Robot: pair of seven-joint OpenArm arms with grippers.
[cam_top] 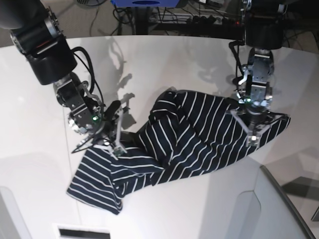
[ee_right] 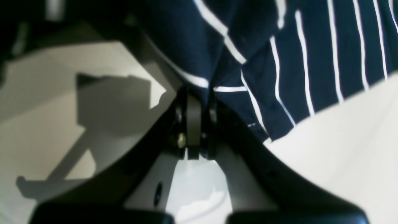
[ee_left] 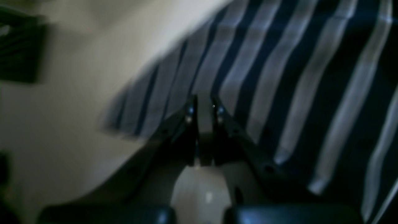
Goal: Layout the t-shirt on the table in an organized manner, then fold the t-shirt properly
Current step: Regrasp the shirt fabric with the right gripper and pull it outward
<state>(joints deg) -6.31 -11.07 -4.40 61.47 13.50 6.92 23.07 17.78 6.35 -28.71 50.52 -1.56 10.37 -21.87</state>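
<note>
We've both claws clamped on the t-shirt (cam_top: 199,134): right claw (ee_right: 196,93) and left claw (ee_left: 203,107) at opposite ends, cloth bunched between.

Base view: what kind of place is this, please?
Probably a robotics lab or workshop. Two robot arms work over a large white table holding a striped t-shirt, and behind the table cables and equipment stands crowd the floor.
</note>
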